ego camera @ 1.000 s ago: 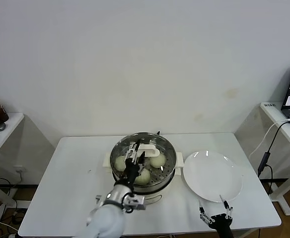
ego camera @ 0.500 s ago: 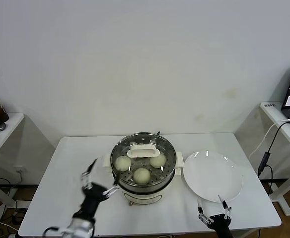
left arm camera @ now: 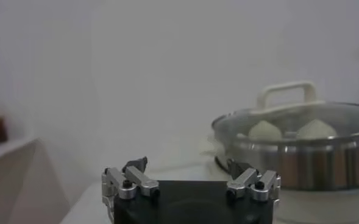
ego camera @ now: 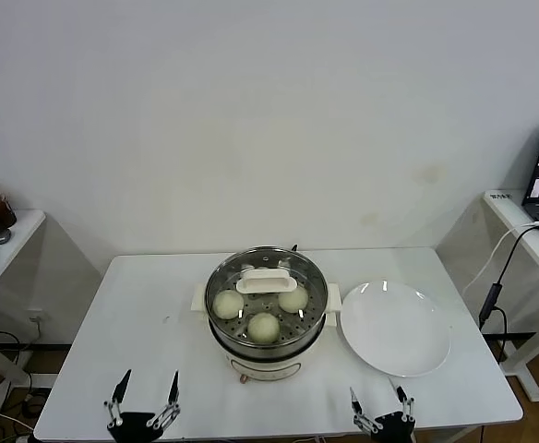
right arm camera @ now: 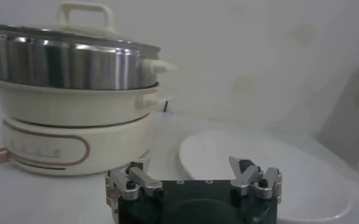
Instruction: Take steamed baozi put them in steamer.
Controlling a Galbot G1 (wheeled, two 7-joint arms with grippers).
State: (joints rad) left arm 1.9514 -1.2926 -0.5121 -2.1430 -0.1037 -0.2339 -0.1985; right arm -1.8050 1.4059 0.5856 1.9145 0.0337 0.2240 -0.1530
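Observation:
The steamer (ego camera: 221,337) stands mid-table with its glass lid (ego camera: 266,281) on. Through the lid I see three pale steamed baozi (ego camera: 228,303) (ego camera: 293,298) (ego camera: 264,326) on the perforated tray. In the left wrist view the steamer (left arm camera: 313,159) shows two baozi (left arm camera: 264,129) under the lid's white handle (left arm camera: 287,92). My left gripper (ego camera: 147,388) (left arm camera: 187,165) hangs open and empty at the table's front edge, well short of the pot. At the front right my right gripper (ego camera: 377,399) (right arm camera: 187,167) is open and empty too, near the steamer (right arm camera: 69,61).
A flat white plate (ego camera: 395,328) (right arm camera: 258,164) with nothing on it lies right of the steamer. Side tables stand at far left (ego camera: 2,242) and far right (ego camera: 528,231), the right one with a laptop and a hanging cable (ego camera: 496,277).
My left gripper has let go of the lid handle and drawn back from over the steamer to the table's front edge. The lid stays on. The right gripper shifted slightly.

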